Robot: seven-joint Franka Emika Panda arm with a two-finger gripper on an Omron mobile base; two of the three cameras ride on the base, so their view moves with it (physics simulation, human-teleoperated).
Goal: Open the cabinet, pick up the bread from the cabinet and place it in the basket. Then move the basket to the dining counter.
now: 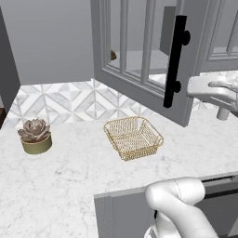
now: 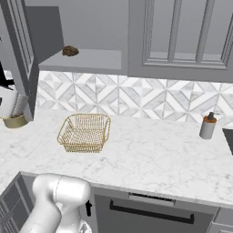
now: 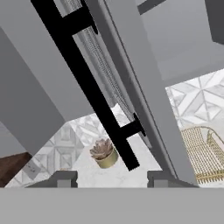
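Note:
The cabinet door (image 1: 139,46) stands swung open, its long black handle (image 3: 87,87) running diagonally across the hand view. My gripper (image 3: 111,180) is open just below the handle's lower end, with nothing between the fingers. The bread (image 2: 70,51), a small dark brown roll, lies on the cabinet shelf (image 2: 91,60) at the left back; it also peeks out behind the door (image 1: 113,56). The gold wire basket (image 1: 133,137) sits empty on the marble worktop under the cabinet, also seen as the basket (image 2: 84,132) and basket (image 3: 203,153). The dining counter is out of view.
A potted succulent (image 1: 35,135) stands on the worktop (image 1: 69,172) at the left. A soap dispenser (image 2: 208,125) stands at the right by the patterned tile wall (image 2: 136,98). The open door overhangs the worktop beside the basket. A second glass-paned door (image 2: 182,32) is closed.

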